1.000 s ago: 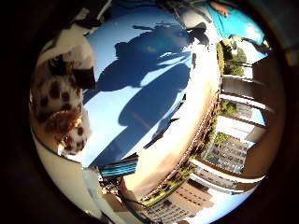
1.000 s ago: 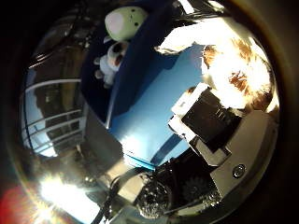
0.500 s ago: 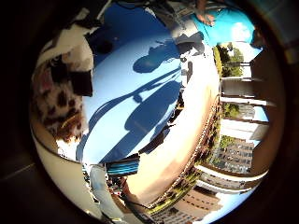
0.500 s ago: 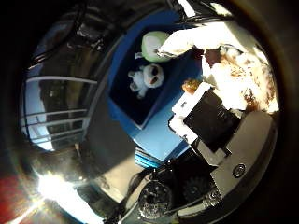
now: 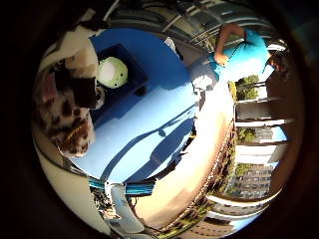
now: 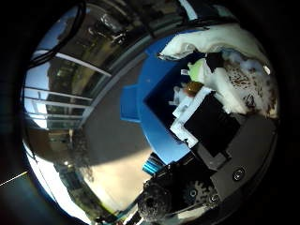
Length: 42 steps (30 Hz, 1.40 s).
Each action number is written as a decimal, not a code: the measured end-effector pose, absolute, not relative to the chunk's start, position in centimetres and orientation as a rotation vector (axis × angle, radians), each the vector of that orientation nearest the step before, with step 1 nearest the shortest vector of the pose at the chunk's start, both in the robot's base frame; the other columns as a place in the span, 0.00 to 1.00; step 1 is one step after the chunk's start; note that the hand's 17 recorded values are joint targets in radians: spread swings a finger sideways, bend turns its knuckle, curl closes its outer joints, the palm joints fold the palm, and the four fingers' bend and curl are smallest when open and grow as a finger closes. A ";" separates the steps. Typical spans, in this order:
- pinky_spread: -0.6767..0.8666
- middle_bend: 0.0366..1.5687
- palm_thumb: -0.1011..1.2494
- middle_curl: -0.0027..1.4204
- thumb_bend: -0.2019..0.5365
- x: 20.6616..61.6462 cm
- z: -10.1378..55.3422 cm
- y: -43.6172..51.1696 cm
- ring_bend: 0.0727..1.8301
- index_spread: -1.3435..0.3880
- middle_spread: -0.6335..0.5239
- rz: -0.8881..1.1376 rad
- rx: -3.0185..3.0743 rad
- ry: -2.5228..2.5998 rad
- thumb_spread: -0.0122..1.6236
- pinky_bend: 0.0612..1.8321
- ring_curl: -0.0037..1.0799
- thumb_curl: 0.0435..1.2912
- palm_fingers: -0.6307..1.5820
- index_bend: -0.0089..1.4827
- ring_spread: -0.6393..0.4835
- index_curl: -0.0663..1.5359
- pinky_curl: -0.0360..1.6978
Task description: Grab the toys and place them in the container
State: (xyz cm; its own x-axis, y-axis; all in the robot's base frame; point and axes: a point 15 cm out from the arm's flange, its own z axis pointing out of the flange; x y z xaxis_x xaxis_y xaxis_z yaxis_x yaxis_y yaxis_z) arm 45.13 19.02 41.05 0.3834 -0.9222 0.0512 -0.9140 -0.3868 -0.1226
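My right hand (image 6: 214, 124) is shut on a white plush toy with brown spots (image 6: 242, 77), held close to the palm. The little finger side view shows the same toy (image 5: 58, 112) with black finger parts (image 5: 82, 92) curled against it. A pale green round toy (image 5: 113, 72) lies in the blue container (image 6: 155, 98) just beyond the held plush. In the thumb side view a bit of green toy (image 6: 197, 70) shows beside the plush, over the container's inside.
A blue tabletop (image 5: 150, 129) with the arm's shadow spreads below the palm. A person in a teal shirt (image 5: 239, 55) bends at the table's far side. Railings (image 6: 56, 80) and buildings (image 5: 254, 169) surround the area.
The hand has swung with the spotted plush still in it. The green toy has come into the little finger side view, and the blue container now lies closer under the palm.
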 end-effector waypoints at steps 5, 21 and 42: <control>0.52 0.81 0.76 0.87 0.23 47.6 37.4 21.5 0.91 0.30 0.31 -0.139 -2.591 1.695 0.70 0.96 0.77 0.51 0.55 0.90 0.47 0.02 0.47; 0.69 0.17 0.64 0.40 0.21 46.5 32.7 22.3 0.38 0.57 0.56 -0.024 -2.750 1.707 0.65 0.56 0.34 0.40 0.22 0.50 0.79 0.09 0.29; 0.73 0.12 0.62 0.26 0.23 45.4 40.9 17.8 0.23 0.56 0.62 -0.109 -2.667 1.655 0.65 0.40 0.27 0.31 0.31 0.65 0.82 0.26 0.18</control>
State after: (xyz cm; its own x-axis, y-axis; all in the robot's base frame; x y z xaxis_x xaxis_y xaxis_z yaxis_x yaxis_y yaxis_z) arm 45.37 17.75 40.95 0.4423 -0.8950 0.0579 -0.8949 -0.4447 -0.0377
